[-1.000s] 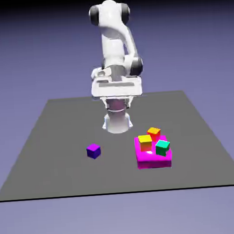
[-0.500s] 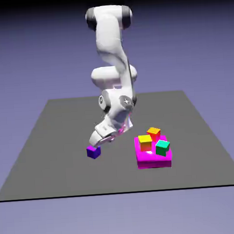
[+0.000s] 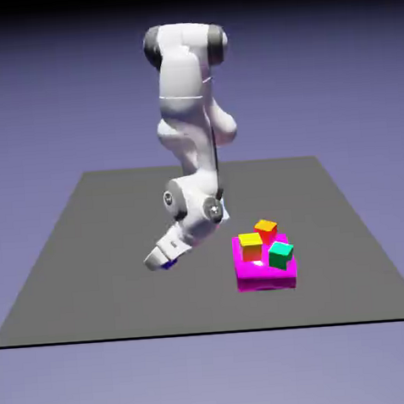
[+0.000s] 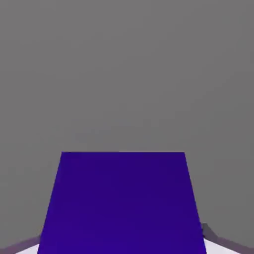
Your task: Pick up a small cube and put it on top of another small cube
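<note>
On the exterior view's left, your gripper (image 3: 161, 261) is down at the worktop (image 3: 75, 274), pinching the purple cube (image 4: 121, 203), which fills the hand view's lower half, while to its right the magenta block (image 3: 263, 272) carries yellow (image 3: 251, 245), red (image 3: 266, 230) and green (image 3: 280, 253) cubes.

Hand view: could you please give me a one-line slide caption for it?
Purple cube fills the lower frame between the jaws, grey table beyond.

The small purple cube (image 4: 121, 203) fills the hand view's lower middle, apparently low over the grey table (image 4: 124, 74).
</note>
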Robot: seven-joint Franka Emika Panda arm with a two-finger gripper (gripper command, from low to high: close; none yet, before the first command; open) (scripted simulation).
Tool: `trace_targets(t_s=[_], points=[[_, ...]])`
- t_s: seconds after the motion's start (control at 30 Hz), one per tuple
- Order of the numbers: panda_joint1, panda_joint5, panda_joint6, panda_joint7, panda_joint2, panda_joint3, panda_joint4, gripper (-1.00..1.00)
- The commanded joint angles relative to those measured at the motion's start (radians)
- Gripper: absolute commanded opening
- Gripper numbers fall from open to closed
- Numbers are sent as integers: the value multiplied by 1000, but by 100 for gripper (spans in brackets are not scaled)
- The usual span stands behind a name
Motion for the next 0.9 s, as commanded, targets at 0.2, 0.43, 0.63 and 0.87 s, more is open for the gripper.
trace_targets(t_s=[0.2,0.43,0.63,0.87], points=[[34,63,-170,-12,43,181,181,-100],[80,147,-402,-26,112,432,434,-100],[120,220,-601,-38,171,647,652,-100],[96,179,-502,3,216,661,577,-100]])
